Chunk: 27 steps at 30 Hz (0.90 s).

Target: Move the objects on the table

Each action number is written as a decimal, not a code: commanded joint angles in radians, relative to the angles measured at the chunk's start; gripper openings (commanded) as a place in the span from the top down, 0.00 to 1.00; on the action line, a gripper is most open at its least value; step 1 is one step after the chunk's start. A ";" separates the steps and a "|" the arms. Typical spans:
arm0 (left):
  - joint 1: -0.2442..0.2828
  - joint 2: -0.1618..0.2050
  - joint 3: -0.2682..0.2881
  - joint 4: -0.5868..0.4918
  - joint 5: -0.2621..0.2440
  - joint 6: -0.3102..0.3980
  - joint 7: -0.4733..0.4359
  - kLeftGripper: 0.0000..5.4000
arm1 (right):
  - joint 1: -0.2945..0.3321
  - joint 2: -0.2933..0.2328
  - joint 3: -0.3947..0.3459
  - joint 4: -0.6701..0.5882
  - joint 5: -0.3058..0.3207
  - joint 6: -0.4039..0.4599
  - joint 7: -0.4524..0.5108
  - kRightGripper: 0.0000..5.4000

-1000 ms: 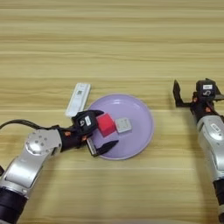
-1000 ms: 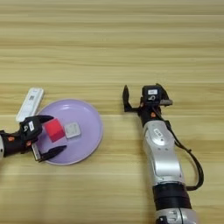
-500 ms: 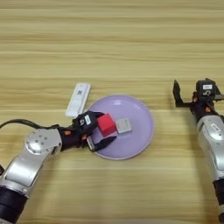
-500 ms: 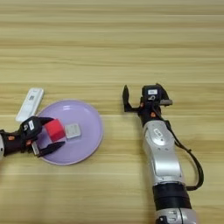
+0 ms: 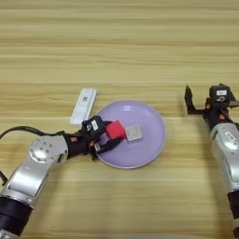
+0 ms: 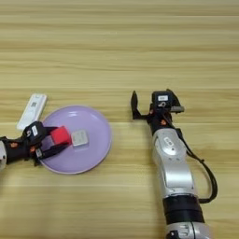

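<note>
Currently 1 red cube [image 5: 115, 130] is being gripped between the left gripper [image 5: 108, 137] fingers over the lilac plate [image 5: 149, 140], beside 1 grey block [image 5: 134, 133]. A gentle lift is advised, clear of that block. Right gripper [image 6: 140, 108] is idling, fingers spread.

Light-wood table [image 5: 121, 42], horizontal plank grain, fills both views. Directly on it: round lilac plate [image 5: 149, 149] near centre-left, flat on the surface; long white remote-like stick [image 5: 83, 106] lying just beside the plate's upper-left rim, angled slightly, close to the rim but contact unclear. Right arm's forearm [image 6: 172, 163] rests low over the table, right of the plate and well apart from it.
</note>
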 commanded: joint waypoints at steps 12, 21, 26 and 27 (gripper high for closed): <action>0.003 -0.052 0.055 -0.031 -0.051 0.017 0.057 0.57 | -0.008 -0.030 -0.087 -0.056 0.011 0.016 -0.058 0.00; -0.015 -0.083 0.197 -0.021 -0.084 0.028 0.214 0.57 | -0.012 -0.061 -0.146 -0.056 0.032 0.019 -0.068 0.00; 0.038 -0.071 0.277 -0.095 -0.112 0.115 0.291 0.57 | -0.009 -0.066 -0.155 -0.058 0.037 0.021 -0.068 0.00; 0.060 -0.064 0.290 -0.128 -0.118 0.133 0.295 0.57 | -0.008 -0.066 -0.156 -0.061 0.036 0.022 -0.069 0.00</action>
